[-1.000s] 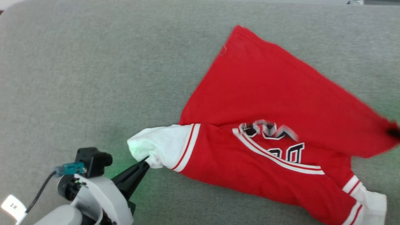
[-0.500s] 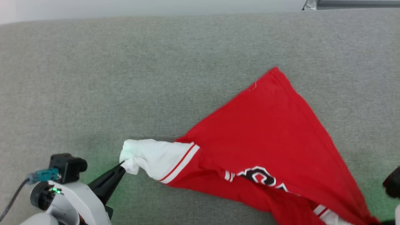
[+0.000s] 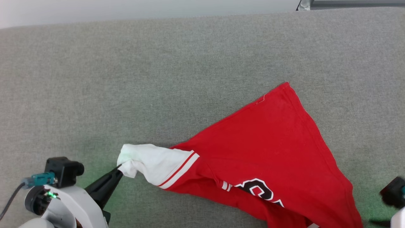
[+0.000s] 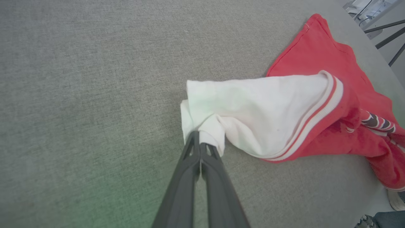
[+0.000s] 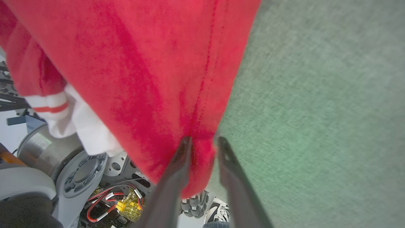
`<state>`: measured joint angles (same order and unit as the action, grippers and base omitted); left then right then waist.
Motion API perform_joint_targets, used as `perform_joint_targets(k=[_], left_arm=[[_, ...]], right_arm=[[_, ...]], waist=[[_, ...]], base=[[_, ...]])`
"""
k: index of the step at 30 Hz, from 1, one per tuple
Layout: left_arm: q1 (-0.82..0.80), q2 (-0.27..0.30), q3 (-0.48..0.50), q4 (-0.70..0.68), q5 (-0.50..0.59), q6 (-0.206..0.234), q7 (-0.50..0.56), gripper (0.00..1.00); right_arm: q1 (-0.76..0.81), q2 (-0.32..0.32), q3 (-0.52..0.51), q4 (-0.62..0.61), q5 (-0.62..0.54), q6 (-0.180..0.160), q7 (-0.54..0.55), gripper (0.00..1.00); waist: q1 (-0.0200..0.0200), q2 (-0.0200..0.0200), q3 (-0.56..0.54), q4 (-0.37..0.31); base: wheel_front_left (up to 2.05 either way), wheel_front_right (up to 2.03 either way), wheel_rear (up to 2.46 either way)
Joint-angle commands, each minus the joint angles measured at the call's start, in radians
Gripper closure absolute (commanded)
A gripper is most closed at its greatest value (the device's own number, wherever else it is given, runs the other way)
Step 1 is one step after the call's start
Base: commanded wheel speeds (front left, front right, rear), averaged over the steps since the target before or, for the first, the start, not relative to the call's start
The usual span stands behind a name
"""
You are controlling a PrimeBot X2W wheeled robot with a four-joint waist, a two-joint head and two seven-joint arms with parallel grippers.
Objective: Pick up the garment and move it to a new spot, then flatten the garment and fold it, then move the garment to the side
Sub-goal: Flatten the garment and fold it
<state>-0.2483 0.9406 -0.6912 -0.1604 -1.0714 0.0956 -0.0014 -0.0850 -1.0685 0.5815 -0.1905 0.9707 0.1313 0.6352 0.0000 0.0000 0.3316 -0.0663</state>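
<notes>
The red jersey shirt with white sleeve ends (image 3: 269,148) lies at five o'clock on the grey fabric surface (image 3: 158,79), one sleeve pinched in the closed left gripper (image 3: 119,168), the right gripper (image 5: 204,139) parted around its hem.

A grey, woven-fabric worktop (image 3: 158,79) spreads across most of the head view under even light, with a faint green glow (image 3: 95,152) tinting its near left part. Beyond its far edge runs a pale, plain strip of wall or floor (image 3: 126,9). Dark metal bars (image 4: 390,34) stand past its rounded corner.
</notes>
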Motion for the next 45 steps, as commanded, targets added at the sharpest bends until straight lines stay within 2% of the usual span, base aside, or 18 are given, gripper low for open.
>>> perform_joint_targets(k=[1, 8, 10, 11, 12, 18, 23, 30, 31, 32, 33, 38, 45], left_arm=[[0.006, -0.003, -0.002, -0.004, 0.005, 0.003, -0.002, 1.0], [-0.023, -0.02, -0.02, -0.025, 0.035, 0.005, 0.011, 1.0], [-0.032, -0.026, -0.023, -0.028, 0.042, 0.005, 0.014, 1.0], [-0.049, -0.039, -0.031, -0.032, 0.053, 0.0, 0.019, 1.0], [-0.094, -0.073, -0.043, -0.025, 0.07, -0.016, 0.029, 1.0], [-0.146, -0.133, -0.067, 0.006, 0.092, -0.044, 0.031, 1.0], [-0.174, -0.167, -0.08, 0.028, 0.109, -0.057, 0.025, 1.0], [-0.198, -0.206, -0.097, 0.055, 0.122, -0.077, 0.014, 1.0], [-0.199, -0.21, -0.099, 0.058, 0.123, -0.079, 0.013, 1.0], [-0.2, -0.214, -0.1, 0.061, 0.125, -0.081, 0.01, 1.0], [-0.203, -0.216, -0.101, 0.063, 0.125, -0.084, 0.009, 1.0], [-0.218, -0.211, -0.097, 0.072, 0.127, -0.096, 0.001, 1.0], [-0.242, -0.187, -0.089, 0.069, 0.138, -0.115, 0.001, 1.0]], right_arm=[[0.009, 0.005, -0.054, -0.009, -0.014, -0.001, -0.001, 0.0], [-0.029, -0.018, -0.344, -0.12, -0.066, -0.001, 0.06, 0.0], [-0.054, -0.015, -0.37, -0.142, -0.081, -0.001, 0.067, 0.0], [-0.113, 0.014, -0.392, -0.161, -0.103, -0.001, 0.063, 0.0], [-0.279, 0.08, -0.321, -0.144, -0.155, -0.001, 0.071, 0.0], [-0.495, 0.19, -0.143, 0.006, -0.198, -0.001, 0.103, 0.0], [-0.612, 0.232, -0.013, 0.146, -0.218, -0.001, 0.097, 0.0], [-0.655, 0.232, 0.156, 0.27, -0.179, -0.001, 0.091, 0.0], [-0.658, 0.233, 0.175, 0.277, -0.168, -0.001, 0.088, 0.5], [-0.662, 0.23, 0.193, 0.282, -0.155, -0.001, 0.088, 0.87], [-0.667, 0.228, 0.207, 0.287, -0.142, -0.001, 0.086, 1.0], [-0.721, 0.224, 0.206, 0.322, -0.132, -0.001, 0.02, 1.0], [-0.781, 0.289, 0.103, 0.431, -0.114, -0.001, -0.125, 1.0]], waist=[[0.0, 0.0, -0.002, 0.0], [0.0, 0.0, 0.014, 0.033], [0.0, 0.0, 0.022, 0.041], [0.0, 0.0, 0.039, 0.061], [0.0, 0.0, 0.08, 0.108], [0.0, 0.0, 0.129, 0.172], [0.0, 0.0, 0.169, 0.205], [0.0, 0.0, 0.183, 0.225], [0.0, 0.0, 0.183, 0.225], [0.0, 0.0, 0.182, 0.225], [0.0, 0.0, 0.181, 0.224], [0.0, 0.0, 0.157, 0.212], [0.0, 0.0, 0.103, 0.18]], base=[[0.0, 0.0, 0.0], [0.0, 0.0, 0.0], [0.0, 0.0, 0.0], [0.0, 0.0, 0.0], [0.0, 0.0, 0.0], [0.0, 0.0, 0.0], [0.0, 0.0, 0.0], [0.0, 0.0, 0.0], [0.0, 0.0, 0.0], [0.0, 0.0, 0.0], [0.0, 0.0, 0.0], [0.0, 0.0, 0.0], [0.0, 0.0, 0.0]])
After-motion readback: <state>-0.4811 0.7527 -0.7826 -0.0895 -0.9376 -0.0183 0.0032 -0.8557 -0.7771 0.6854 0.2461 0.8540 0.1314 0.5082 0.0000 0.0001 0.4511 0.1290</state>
